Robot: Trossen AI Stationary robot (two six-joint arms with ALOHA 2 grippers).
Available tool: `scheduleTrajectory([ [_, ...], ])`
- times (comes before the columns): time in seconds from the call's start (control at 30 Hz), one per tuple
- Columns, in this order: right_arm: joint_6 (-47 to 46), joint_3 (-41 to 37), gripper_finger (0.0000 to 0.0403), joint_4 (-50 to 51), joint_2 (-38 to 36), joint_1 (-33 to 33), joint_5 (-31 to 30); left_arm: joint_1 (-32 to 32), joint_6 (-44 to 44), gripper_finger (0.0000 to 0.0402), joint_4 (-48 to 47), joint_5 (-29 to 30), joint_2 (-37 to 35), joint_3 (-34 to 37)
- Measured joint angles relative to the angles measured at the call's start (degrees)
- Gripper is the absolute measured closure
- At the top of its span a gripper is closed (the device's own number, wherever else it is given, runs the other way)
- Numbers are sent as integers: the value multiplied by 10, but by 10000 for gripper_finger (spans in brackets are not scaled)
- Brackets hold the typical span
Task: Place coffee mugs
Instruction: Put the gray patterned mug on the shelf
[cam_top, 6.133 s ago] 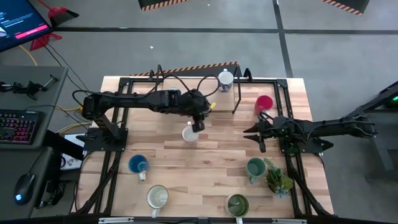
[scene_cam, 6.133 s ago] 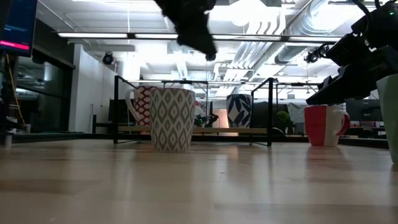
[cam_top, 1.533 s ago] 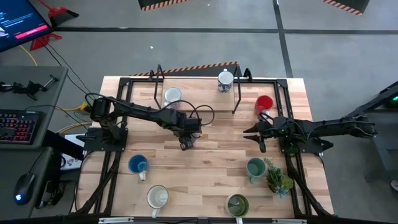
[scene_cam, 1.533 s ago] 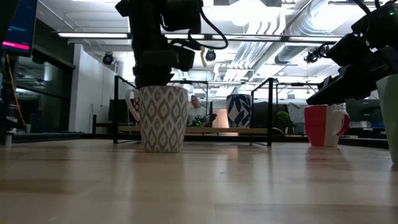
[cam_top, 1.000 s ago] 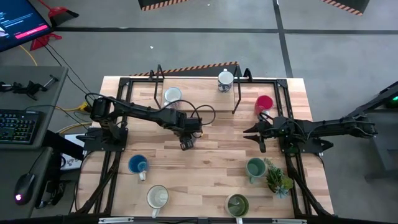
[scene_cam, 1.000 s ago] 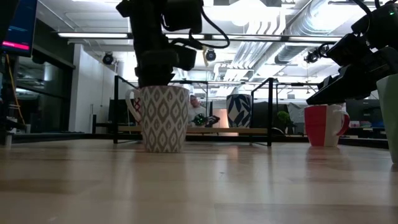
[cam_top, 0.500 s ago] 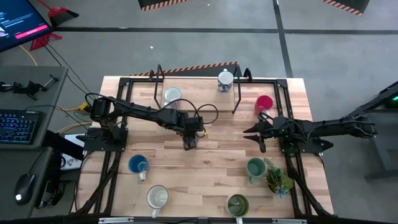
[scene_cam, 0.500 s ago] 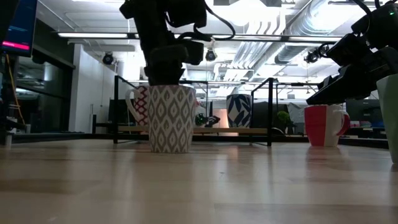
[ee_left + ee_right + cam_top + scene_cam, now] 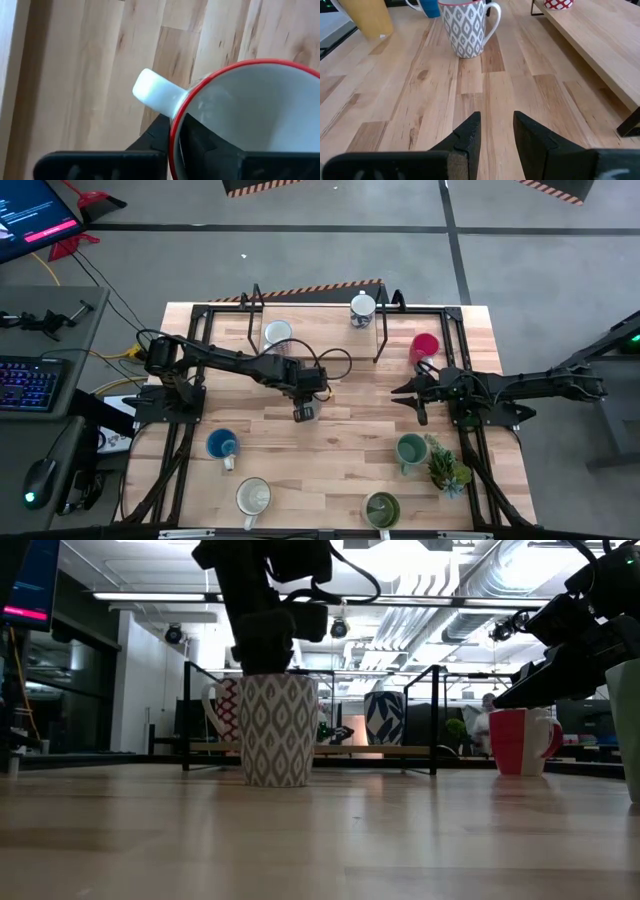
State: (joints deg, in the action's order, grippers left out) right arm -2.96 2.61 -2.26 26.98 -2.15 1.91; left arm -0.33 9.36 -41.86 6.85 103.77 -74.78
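Observation:
A grey-and-white patterned coffee mug with a red rim stands upright on the table's middle, bottom on the wood. My left gripper is above it, shut on its rim. My right gripper hovers open at the right, nothing between its fingers. Other coffee mugs stand on the table: red, blue, cream, teal green and olive green. Two more sit on the rack at the far side: white and patterned. My left gripper pinches the mug's red rim right beside the handle, one finger inside the mug and one outside. The fingers come from above, pointing down. The mug stays upright with its bottom on the table.
A low black-framed wooden rack runs along the far edge. A small spiky potted plant stands by the teal green mug at the right. Bare wood lies between the held mug and my right gripper.
My left gripper has shifted a little toward the table's right edge. The patterned mug has slid that way with it, upright on the wood.

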Motion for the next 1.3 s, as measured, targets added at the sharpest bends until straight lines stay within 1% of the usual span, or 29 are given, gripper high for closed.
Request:
scheduleTrajectory([
  [0.23, 0, 0, 307, 0, 0, 0, -19, 5, -9, 390, 7, 8, 0, -5],
  [0.37, -5, 0, 307, 0, 0, 0, -19, 9, -44, 392, -33, 19, 2, -60],
  [0.43, -11, 0, 307, 0, 0, 0, -19, 14, -63, 392, -51, 34, 1, -91],
  [0.53, -11, 0, 307, 0, 0, 0, -19, 31, -102, 392, -96, 47, 1, -138],
  [0.7, -11, 0, 307, -1, 0, 0, -19, 93, -153, 392, -113, 45, 1, -196],
  [0.9, -16, 0, 307, -1, 0, 0, -19, 191, -205, 392, -114, 23, 0, -241],
  [1.0, -16, 0, 307, -1, 0, 0, -19, 242, -221, 392, -119, 7, 1, -261],
  [1.3, -16, 0, 307, -1, 0, 0, -20, 365, -252, 392, -120, 10, 0, -324],
])
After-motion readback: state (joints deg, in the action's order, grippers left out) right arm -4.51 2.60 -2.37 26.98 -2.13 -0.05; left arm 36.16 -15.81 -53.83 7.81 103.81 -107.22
